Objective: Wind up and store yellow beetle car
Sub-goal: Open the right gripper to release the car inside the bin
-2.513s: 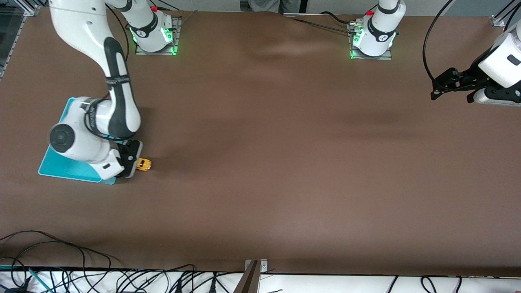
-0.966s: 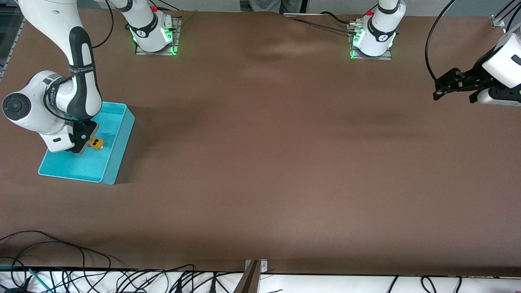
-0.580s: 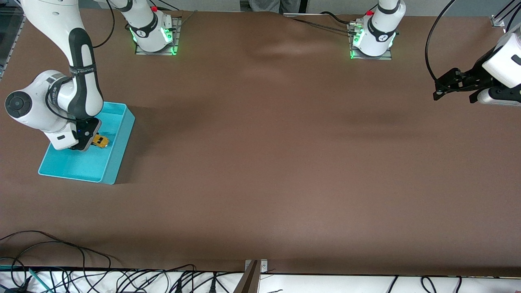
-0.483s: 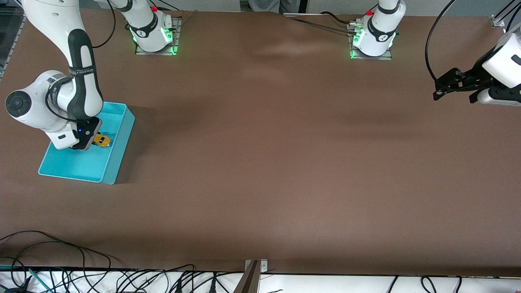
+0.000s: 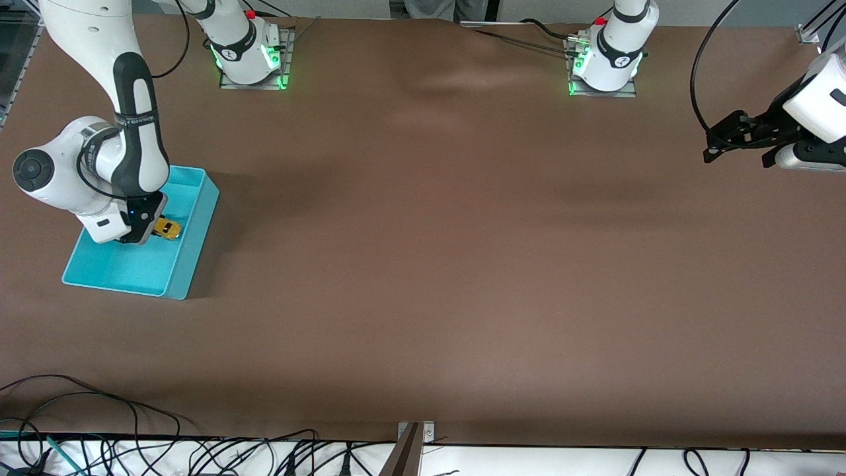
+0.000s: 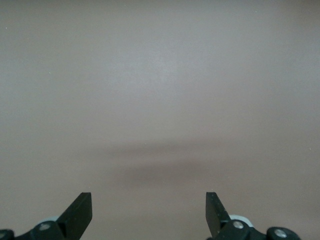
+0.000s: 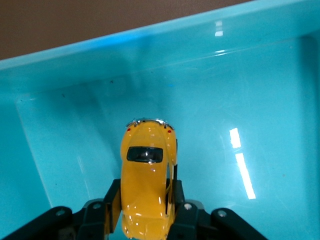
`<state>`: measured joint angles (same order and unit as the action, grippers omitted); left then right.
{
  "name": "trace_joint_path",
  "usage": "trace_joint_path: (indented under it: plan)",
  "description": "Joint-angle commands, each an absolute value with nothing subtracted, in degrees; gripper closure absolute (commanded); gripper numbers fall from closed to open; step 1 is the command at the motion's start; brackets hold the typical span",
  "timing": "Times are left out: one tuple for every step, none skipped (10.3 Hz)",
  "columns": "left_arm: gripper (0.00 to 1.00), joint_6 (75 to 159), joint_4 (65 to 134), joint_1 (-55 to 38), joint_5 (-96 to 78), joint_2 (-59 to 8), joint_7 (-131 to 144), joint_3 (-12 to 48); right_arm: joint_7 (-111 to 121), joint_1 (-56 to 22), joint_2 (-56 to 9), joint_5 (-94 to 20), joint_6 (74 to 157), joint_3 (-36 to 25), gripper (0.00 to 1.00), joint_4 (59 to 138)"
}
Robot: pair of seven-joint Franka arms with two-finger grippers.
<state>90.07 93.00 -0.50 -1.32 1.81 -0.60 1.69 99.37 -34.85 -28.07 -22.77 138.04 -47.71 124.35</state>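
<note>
The right pincer [image 7: 145, 212] grips the yellow beetle car [image 7: 145, 187] by its sides, low inside the turquoise bin [image 5: 192, 244]. Best to settle the wheels on the bin floor, then part the jaws gently and lift straight up. Since 2.5 seconds ago the car has come off the table into the bin. The left pincer [image 6: 149, 212] waits wide apart, well away from the bin.

Count of things on and around the brown table

There was one yellow beetle car [image 5: 166, 229], one turquoise bin [image 5: 188, 248] and one brown table [image 5: 449, 264]. Two white arms stood on two bases lit green, each arm carrying one gripper: the right gripper [image 5: 147, 228] and the left gripper [image 5: 708, 147], two in all. Many black cables [image 5: 99, 423] lay tangled along the table's near edge, too many to count.
</note>
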Motion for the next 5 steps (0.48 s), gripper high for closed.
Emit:
trace_joint_path:
  plan:
    - [0.0, 89.4, 91.4, -0.2, -2.5, 1.1, -0.4, 1.9, 100.5, -35.2, -28.0, -24.5, 138.8, -47.9, 0.42, 124.5]
    - [0.0, 89.4, 91.4, -0.2, -2.5, 1.1, -0.4, 1.9, 100.4, -35.3, -27.9, -24.5, 138.7, -47.9, 0.28, 124.3]
    - [0.0, 89.4, 91.4, -0.2, -2.5, 1.1, -0.4, 1.9, 100.3, -35.4, -27.7, -24.5, 138.7, -47.9, 0.14, 124.2]
    - [0.0, 89.4, 91.4, -0.2, -2.5, 1.1, -0.4, 1.9, 99.5, -35.8, -27.3, -24.5, 138.1, -47.9, 0.11, 123.5]
    - [0.0, 89.4, 91.4, -0.2, -2.5, 1.1, -0.4, 1.9, 96.9, -36.1, -25.9, -24.5, 136.9, -47.9, 0.08, 122.1]
